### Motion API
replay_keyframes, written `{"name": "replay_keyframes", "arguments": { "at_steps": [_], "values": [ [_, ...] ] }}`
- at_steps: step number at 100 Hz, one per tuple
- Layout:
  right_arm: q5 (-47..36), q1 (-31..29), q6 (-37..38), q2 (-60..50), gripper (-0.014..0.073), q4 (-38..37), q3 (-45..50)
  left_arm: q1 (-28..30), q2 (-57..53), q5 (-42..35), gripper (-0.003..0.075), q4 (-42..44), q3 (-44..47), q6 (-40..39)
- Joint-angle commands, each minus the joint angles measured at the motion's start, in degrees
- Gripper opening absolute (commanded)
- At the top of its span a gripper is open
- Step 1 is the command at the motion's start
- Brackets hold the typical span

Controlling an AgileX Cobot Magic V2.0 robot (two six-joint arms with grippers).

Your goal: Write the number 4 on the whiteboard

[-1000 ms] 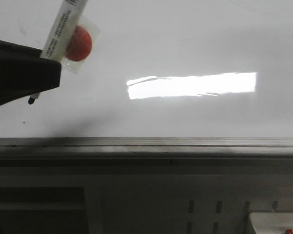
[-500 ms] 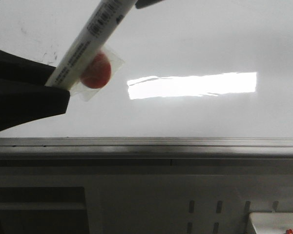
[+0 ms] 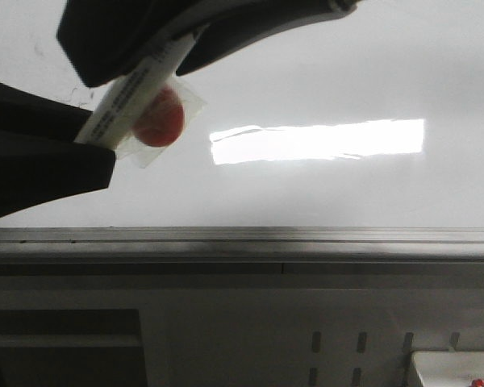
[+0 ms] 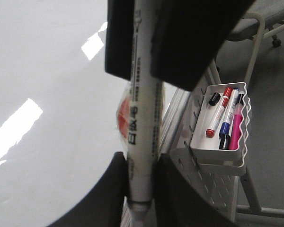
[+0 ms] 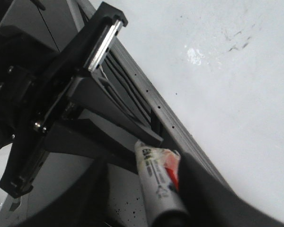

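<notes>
The whiteboard (image 3: 323, 72) fills the upper front view, with a bright light reflection and a grey rail (image 3: 306, 235) along its near edge. No number 4 shows on it. My left gripper (image 3: 97, 141) is shut on a white marker (image 3: 133, 93) with a red sticker (image 3: 160, 119); in the left wrist view (image 4: 142, 194) the marker (image 4: 143, 109) stands between the fingers, nib end past them. My right gripper (image 3: 177, 48) straddles the marker's upper end. In the right wrist view (image 5: 151, 203) the marker (image 5: 156, 182) touches one finger, with a gap to the other.
A white tray (image 4: 227, 163) with red, blue, pink and black markers hangs on the perforated panel below the board; its corner shows in the front view (image 3: 452, 367). Faint grey smudges (image 5: 236, 40) mark the board.
My left gripper tilted the marker and shifted it right, then held still. My right gripper came in from the right and now has its fingers around the marker's upper end.
</notes>
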Motion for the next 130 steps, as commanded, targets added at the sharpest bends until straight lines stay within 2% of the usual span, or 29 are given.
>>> {"name": "replay_keyframes", "arguments": {
  "at_steps": [1, 5, 15, 22, 26, 34, 41, 54, 70, 79, 102, 130],
  "values": [
    [-3.9, 0.0, -0.7, -1.0, 0.0038, -0.6, -2.1, -0.3, -0.7, -4.4, -0.0020, -2.1, -1.2, 0.0],
    [-3.9, -0.1, -0.7, -1.0, -0.0076, -0.6, -2.1, -0.3, -0.7, -4.3, -0.0018, -2.4, -1.2, -0.1],
    [-3.5, -0.5, -0.7, -1.0, -0.0064, -0.6, -2.1, -0.3, -0.7, -3.9, 0.0034, -5.7, -1.2, -0.1],
    [-3.5, -0.5, -0.7, -1.0, -0.0064, -0.6, -2.1, -0.1, -0.8, -3.9, 0.0144, -9.0, -1.2, -0.1],
    [-3.5, -0.5, -0.7, -1.0, -0.0064, -0.6, -2.1, 0.2, -1.2, -3.6, 0.0246, -10.6, -1.2, -0.1],
    [-3.6, -0.5, -0.7, -1.0, -0.0064, -1.4, -2.1, 0.9, -2.8, -1.6, 0.0391, -12.8, -1.2, -0.1],
    [-3.9, -0.6, -0.7, -1.0, -0.0064, -1.4, -2.1, 1.7, -4.9, 2.2, 0.0446, -14.3, -1.2, -0.1],
    [-3.6, -1.8, -0.7, -0.9, -0.0064, -1.4, -3.7, 2.3, -11.0, 10.2, 0.0439, -17.1, -1.2, -0.1],
    [-2.2, -5.9, -0.7, 0.3, -0.0064, -3.0, -8.0, 2.3, -19.2, 17.6, 0.0439, -28.3, -1.2, -0.1],
    [-0.6, -8.2, -0.7, 2.6, -0.0064, -3.6, -11.8, 2.3, -23.1, 20.1, 0.0439, -31.6, -1.2, -0.1],
    [-1.3, -11.4, -0.7, 7.9, -0.0064, -7.2, -20.3, 2.3, -27.0, 23.5, 0.0439, -31.6, -1.2, -0.1],
    [-1.7, -14.4, -0.7, 10.4, -0.0064, -8.0, -21.6, 2.3, -27.0, 23.7, 0.0439, -31.6, -1.2, -0.1]
  ]
}}
